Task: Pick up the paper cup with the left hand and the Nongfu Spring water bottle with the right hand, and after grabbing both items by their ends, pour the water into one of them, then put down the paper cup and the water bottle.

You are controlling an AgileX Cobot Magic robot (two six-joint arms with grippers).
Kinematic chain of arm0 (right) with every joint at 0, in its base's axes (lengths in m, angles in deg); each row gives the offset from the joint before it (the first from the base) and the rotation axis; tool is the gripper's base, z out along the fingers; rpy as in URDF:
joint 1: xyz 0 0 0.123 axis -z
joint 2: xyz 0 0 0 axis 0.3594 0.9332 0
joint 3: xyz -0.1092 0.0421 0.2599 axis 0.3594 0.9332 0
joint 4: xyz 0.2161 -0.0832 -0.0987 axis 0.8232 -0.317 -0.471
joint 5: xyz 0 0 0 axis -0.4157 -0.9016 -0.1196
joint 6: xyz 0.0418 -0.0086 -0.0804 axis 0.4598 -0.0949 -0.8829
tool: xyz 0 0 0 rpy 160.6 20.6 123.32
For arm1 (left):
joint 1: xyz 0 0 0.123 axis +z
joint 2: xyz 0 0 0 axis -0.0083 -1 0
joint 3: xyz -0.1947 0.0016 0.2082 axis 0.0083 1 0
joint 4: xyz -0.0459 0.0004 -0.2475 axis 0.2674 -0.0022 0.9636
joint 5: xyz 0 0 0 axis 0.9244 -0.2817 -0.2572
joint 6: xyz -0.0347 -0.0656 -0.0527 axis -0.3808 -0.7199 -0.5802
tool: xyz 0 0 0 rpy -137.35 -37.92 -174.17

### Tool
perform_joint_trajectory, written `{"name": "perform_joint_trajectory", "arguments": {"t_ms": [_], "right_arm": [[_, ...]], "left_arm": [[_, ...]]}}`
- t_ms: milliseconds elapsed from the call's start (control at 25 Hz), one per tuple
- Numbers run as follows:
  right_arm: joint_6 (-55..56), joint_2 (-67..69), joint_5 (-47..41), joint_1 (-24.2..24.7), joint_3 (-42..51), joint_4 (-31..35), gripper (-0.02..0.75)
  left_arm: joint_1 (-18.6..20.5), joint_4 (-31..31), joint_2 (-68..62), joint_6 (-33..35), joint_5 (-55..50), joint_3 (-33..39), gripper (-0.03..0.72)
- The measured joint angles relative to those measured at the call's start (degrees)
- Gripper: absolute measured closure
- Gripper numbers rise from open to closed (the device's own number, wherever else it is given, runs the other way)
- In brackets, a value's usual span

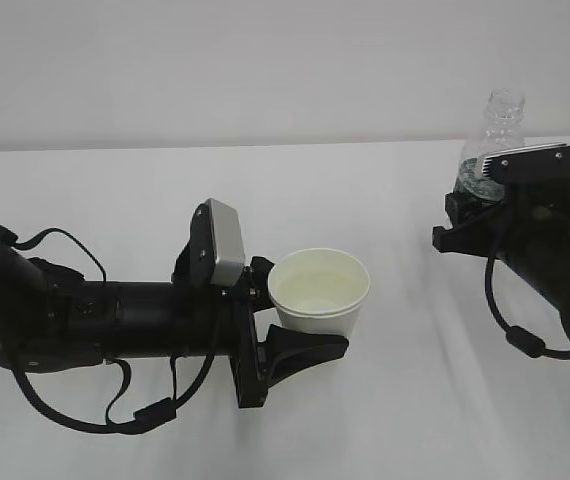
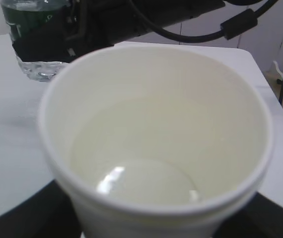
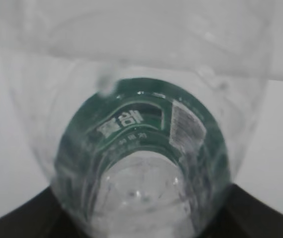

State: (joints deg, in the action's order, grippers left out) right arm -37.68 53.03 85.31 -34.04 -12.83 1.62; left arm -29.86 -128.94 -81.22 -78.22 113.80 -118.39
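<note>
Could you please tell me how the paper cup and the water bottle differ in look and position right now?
The paper cup is opaque white with a wide open mouth; the water bottle is clear plastic with a narrow neck and a dark green label. The cup sits near the middle in the left gripper; the bottle stands at the far right in the right gripper. Both are upright, uncapped and held.

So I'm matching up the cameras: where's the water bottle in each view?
Exterior view: water bottle at top right, upright in the right gripper.
Left wrist view: its bottom part at top left, beyond the paper cup.
Right wrist view: fills the frame.
Shared landmark: its green label.
</note>
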Motion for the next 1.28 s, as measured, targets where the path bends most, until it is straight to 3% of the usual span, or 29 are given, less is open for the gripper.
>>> {"name": "perform_joint_trajectory", "arguments": {"t_ms": [880, 1280], "right_arm": [[1.79, 6.36, 5.53, 0.00, 0.00, -0.99, 0.318], [1.79, 6.53, 6.21, 0.00, 0.00, -1.01, 0.318]], "left_arm": [[0.00, 0.00, 0.00, 0.00, -0.10, 0.00, 0.205], [0.00, 3.87, 0.00, 0.00, -0.10, 0.00, 0.205]]}}
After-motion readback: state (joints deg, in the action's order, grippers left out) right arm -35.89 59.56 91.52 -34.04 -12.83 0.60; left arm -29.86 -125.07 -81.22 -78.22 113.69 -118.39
